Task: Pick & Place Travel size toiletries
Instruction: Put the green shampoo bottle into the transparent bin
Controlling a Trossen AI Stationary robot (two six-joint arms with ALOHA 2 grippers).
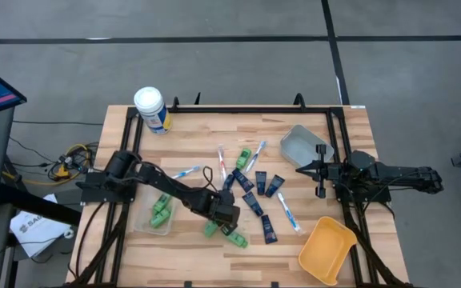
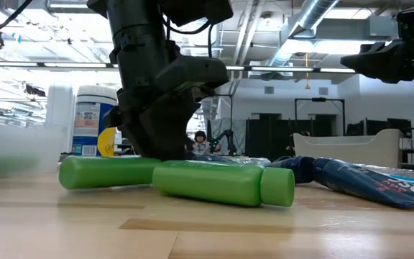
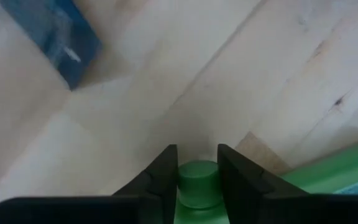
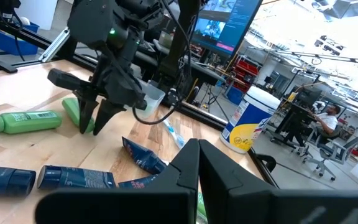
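While gripped, green bottle (image 3: 197, 183) lies flat.

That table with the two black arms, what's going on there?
The left pincer is down on the table, its fingers on either side of a green bottle. More green bottles already lie in a clear tray. Navy tubes and toothbrushes are still scattered mid-table. The right pincer waits, shut and empty, by a grey bin.
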